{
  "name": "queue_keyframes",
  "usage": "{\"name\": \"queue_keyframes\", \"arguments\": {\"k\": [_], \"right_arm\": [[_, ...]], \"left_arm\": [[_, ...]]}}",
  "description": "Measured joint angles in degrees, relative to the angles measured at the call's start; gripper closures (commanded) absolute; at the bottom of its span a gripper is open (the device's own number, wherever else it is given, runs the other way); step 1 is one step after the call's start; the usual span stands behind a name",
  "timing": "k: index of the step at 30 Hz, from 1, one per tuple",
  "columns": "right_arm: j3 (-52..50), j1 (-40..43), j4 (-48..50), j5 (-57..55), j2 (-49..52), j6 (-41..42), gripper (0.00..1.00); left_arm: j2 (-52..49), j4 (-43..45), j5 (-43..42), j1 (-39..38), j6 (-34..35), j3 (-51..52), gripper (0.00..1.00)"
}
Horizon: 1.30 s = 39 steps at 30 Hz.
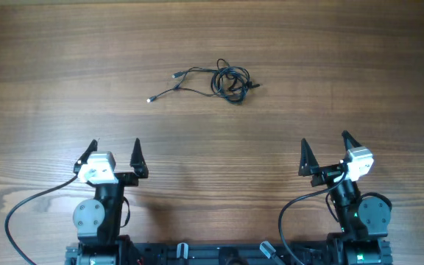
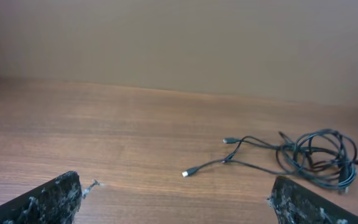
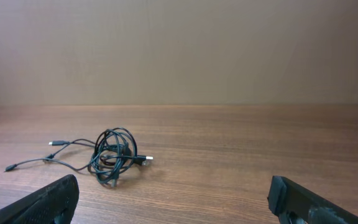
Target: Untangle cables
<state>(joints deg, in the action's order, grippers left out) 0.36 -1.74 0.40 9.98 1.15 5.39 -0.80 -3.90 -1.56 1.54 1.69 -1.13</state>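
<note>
The cables [image 1: 227, 81] are thin black wires looped in a bunch on the wooden table, far from both arms, with two loose ends and silvery plug tips trailing left [image 1: 151, 99]. They also show in the left wrist view [image 2: 319, 155] at the right and in the right wrist view [image 3: 112, 155] at the left. My left gripper [image 1: 113, 157] is open and empty at the near left. My right gripper [image 1: 326, 152] is open and empty at the near right. Neither touches the cables.
The wooden table [image 1: 212, 132] spreads under everything. Thicker black arm cables [image 1: 28, 206] curve from each arm's wrist toward the near edge. A plain wall stands beyond the table's far edge [image 3: 179, 104].
</note>
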Motion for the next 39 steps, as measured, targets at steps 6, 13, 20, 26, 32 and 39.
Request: {"name": "queue_keyframes", "arguments": {"k": [6,13,20,26,32,39], "right_arm": [[0.0,0.0,0.0,0.0,0.0,0.0,0.00],[0.0,0.0,0.0,0.0,0.0,0.0,0.00],[0.0,0.0,0.0,0.0,0.0,0.0,0.00],[0.0,0.0,0.0,0.0,-0.1,0.0,0.00],[0.0,0.0,0.0,0.0,-0.1,0.0,0.00],[0.0,0.0,0.0,0.0,-0.1,0.0,0.00]], "left_arm": [[0.0,0.0,-1.7,0.0,1.4,-5.9,0.00],[-1.2,-3.5,-4.1,0.0,2.3,-16.1,0.00],[-17.2,-14.9,-8.8,0.0,2.5,-34.2,0.00],[-39.3,-30.8,-17.3,-0.1,2.6,-54.6,0.00],[-57.4,-45.1,-20.0,-0.1,2.7,-67.7,0.00],[-68.4,-47.3,-20.6,-0.1,2.8,-67.7,0.96]]}}
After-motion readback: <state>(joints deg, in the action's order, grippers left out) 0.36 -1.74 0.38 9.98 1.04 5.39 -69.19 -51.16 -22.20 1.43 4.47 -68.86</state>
